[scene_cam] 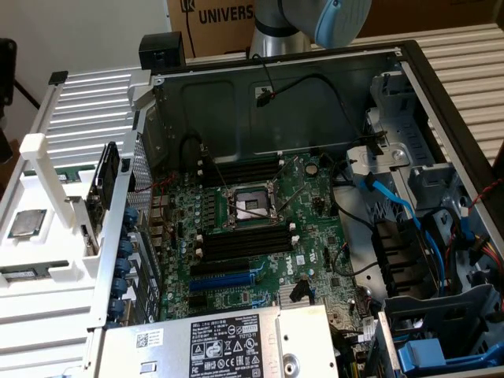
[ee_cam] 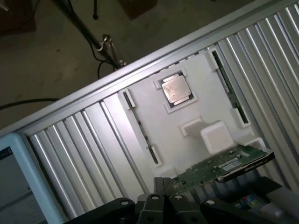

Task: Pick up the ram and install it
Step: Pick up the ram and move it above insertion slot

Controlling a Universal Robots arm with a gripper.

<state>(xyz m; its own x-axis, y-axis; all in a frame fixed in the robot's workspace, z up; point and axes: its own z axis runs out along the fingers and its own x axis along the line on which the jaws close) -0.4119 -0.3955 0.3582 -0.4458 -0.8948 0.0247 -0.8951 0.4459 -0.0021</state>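
Looking from the wrist, your gripper (ee_cam: 161, 186) sits low beside a green card (ee_cam: 210, 169) at the white tray's (ee_cam: 154, 116) edge. I cannot tell whether the claw is open or holding anything. The ram (ee_cam: 228, 86) stands on edge in a tray slot near the processor (ee_cam: 176, 88), with bare ribbed table (ee_cam: 70, 154) around the tray. The exterior view adds the arm (scene_cam: 315, 20) behind the open case (scene_cam: 220, 102).

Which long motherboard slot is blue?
The blue slot is the one nearest the labelled metal box, below the socket. The other long slots are black, most with white end clips.
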